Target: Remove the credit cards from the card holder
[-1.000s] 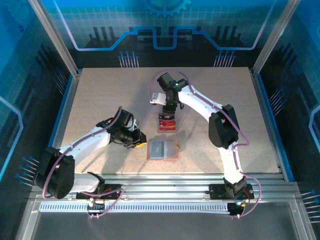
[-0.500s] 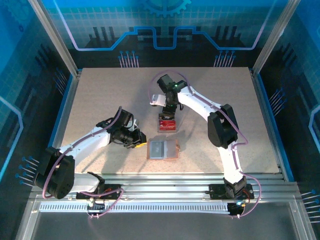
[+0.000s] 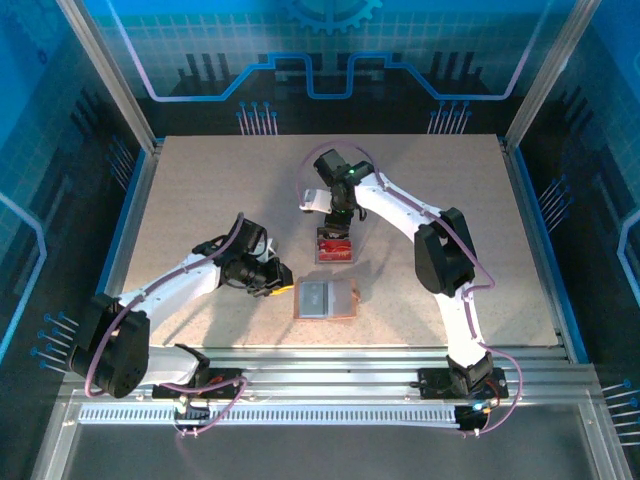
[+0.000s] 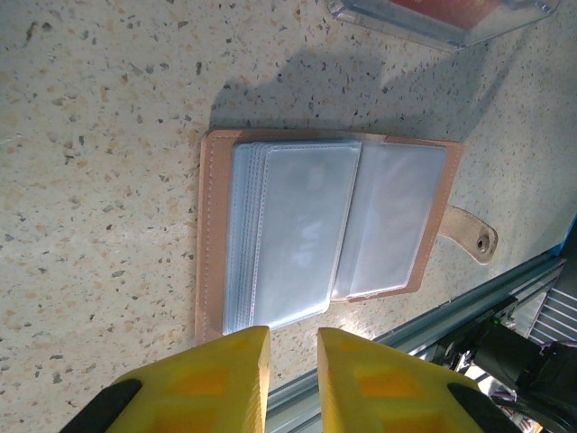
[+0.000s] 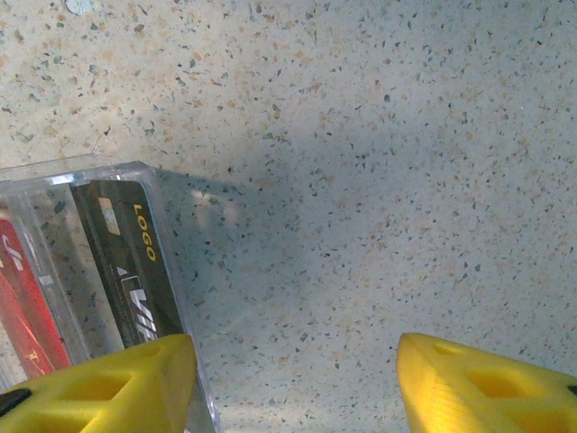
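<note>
Left wrist view: card holder just beyond narrow left fingers; right fingers wide

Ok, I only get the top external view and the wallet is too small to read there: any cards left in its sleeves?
Observer: Left wrist view: the card holder lies open, and its clear sleeves look empty.
Operator: Left jaws holding anything?
Observer: No, the left gripper has its jaws slightly apart, nothing between them.
Operator: Where are the cards?
Observer: Right wrist view: a dark card and red cards sit in the clear box.
</note>
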`<action>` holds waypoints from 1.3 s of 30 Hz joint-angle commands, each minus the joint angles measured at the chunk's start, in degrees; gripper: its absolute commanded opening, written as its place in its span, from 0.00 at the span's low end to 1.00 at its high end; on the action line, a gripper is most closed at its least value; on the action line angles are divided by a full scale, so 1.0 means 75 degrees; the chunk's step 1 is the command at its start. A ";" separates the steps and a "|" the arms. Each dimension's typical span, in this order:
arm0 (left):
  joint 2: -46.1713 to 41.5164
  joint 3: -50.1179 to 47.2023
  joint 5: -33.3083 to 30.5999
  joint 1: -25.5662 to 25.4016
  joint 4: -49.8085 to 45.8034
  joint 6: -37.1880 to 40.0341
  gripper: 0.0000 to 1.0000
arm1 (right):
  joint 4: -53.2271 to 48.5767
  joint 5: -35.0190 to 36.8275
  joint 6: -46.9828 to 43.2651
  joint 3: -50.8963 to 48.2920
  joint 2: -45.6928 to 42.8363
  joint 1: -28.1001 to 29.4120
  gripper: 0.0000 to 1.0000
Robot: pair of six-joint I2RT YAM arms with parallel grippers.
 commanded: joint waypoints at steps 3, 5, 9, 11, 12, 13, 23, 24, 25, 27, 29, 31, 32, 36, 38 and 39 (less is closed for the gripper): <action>0.0062 -0.0163 0.0274 0.0049 0.0148 -0.0079 0.21 | 0.0013 -0.0073 0.0234 -0.0178 -0.0586 0.0102 0.62; 0.0148 -0.0171 0.0340 0.0038 0.0230 -0.0077 0.21 | -0.0004 -0.0083 0.0332 -0.0294 -0.0805 0.0146 0.62; 0.0307 -0.0188 0.0442 0.0027 0.0347 -0.0064 0.21 | -0.0047 -0.0176 0.0642 -0.0669 -0.1254 0.0313 0.62; 0.0384 -0.0197 0.0487 0.0032 0.0414 -0.0054 0.21 | -0.0034 -0.0233 0.0882 -0.0875 -0.1478 0.0434 0.62; 0.0431 -0.0189 0.0489 0.0033 0.0430 -0.0049 0.21 | -0.0022 -0.0293 0.1050 -0.0991 -0.1594 0.0501 0.61; 0.0470 -0.0184 0.0511 0.0029 0.0444 -0.0052 0.21 | -0.0002 -0.0364 0.1268 -0.1107 -0.1719 0.0565 0.62; 0.1027 -0.0086 0.0659 0.0016 0.0692 0.0015 0.19 | 0.1155 -0.1405 0.5290 -0.2694 -0.3207 0.0938 0.54; 0.1102 -0.0095 0.0679 0.0006 0.0739 0.0012 0.19 | 0.1467 -0.1542 0.5817 -0.3022 -0.3442 0.0970 0.53; 0.1174 -0.0087 0.0699 -0.0001 0.0772 0.0029 0.18 | 0.1798 -0.1809 0.6342 -0.3376 -0.3662 0.0974 0.53; 0.1312 -0.0088 0.0727 -0.0019 0.0816 0.0042 0.18 | 0.2374 -0.2109 0.7344 -0.3966 -0.4062 0.0994 0.51; 0.1421 -0.0104 0.0731 -0.0022 0.0863 0.0053 0.16 | 0.2787 -0.2448 0.8272 -0.4438 -0.4365 0.0976 0.50; 0.1521 -0.0135 0.0764 -0.0041 0.0925 0.0065 0.14 | 0.3022 -0.2714 0.9080 -0.4758 -0.4547 0.0974 0.47; 0.1578 -0.0142 0.0775 -0.0053 0.0946 0.0068 0.14 | 0.3067 -0.2798 0.9431 -0.4855 -0.4586 0.0987 0.46; 0.1852 -0.0173 0.0870 -0.0096 0.0986 0.0111 0.08 | 0.2965 -0.3330 1.0806 -0.5103 -0.4403 0.0970 0.36; 0.1947 -0.0252 0.0857 -0.0101 0.1050 0.0085 0.07 | 0.3076 -0.3382 1.1207 -0.5285 -0.4285 0.1048 0.31; 0.1998 -0.0303 0.0891 -0.0099 0.1125 0.0056 0.06 | 0.3232 -0.3411 1.1345 -0.5417 -0.4239 0.1099 0.30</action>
